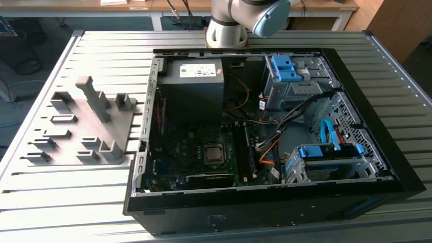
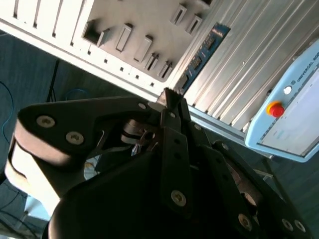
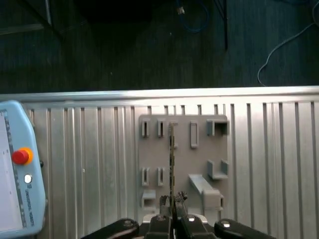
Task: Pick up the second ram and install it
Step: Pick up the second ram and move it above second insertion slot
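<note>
First wrist view: the claw (image 3: 172,201) is clamped on the thin memory stick (image 3: 172,149), seen edge-on against the grey holder block (image 3: 184,164). Exterior view: that block sits at the exterior view's left, beside the open computer case (image 1: 270,208).

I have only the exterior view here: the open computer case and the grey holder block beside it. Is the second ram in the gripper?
Observer: Yes. In both wrist views the gripper is shut on the second ram, which sticks out beyond the fingertips.
Operator: Over what does it hang?
Observer: In the first wrist view the stick is seen edge-on above the grey holder block, not seated in any slot.
Operator: Is anything else near that block?
Observer: A pale blue control pendant with a red button is to one side of it. I cannot tell whether it lies on the table.
</note>
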You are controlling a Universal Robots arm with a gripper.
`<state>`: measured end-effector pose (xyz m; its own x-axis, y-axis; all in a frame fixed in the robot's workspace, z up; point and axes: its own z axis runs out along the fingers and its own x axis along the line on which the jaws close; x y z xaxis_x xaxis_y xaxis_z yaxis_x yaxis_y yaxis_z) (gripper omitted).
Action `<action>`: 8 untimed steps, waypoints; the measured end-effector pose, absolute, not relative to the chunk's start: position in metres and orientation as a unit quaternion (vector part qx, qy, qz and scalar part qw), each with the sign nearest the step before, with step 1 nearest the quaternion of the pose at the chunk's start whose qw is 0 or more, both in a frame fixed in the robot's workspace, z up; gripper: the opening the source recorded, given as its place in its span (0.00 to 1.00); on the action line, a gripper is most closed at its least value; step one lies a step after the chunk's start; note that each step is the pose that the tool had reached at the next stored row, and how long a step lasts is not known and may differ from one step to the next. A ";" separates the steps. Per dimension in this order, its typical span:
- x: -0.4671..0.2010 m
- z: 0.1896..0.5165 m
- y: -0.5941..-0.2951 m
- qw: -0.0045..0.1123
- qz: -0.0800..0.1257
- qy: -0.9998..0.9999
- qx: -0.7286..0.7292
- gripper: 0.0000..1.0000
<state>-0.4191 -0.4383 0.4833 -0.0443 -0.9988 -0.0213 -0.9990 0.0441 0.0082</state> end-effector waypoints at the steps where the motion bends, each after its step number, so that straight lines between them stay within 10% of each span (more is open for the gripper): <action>1: -0.415 0.483 -0.438 0.005 0.010 0.723 -0.691 0.14; 8: -0.383 0.481 -0.438 0.004 0.011 0.723 -0.691 0.14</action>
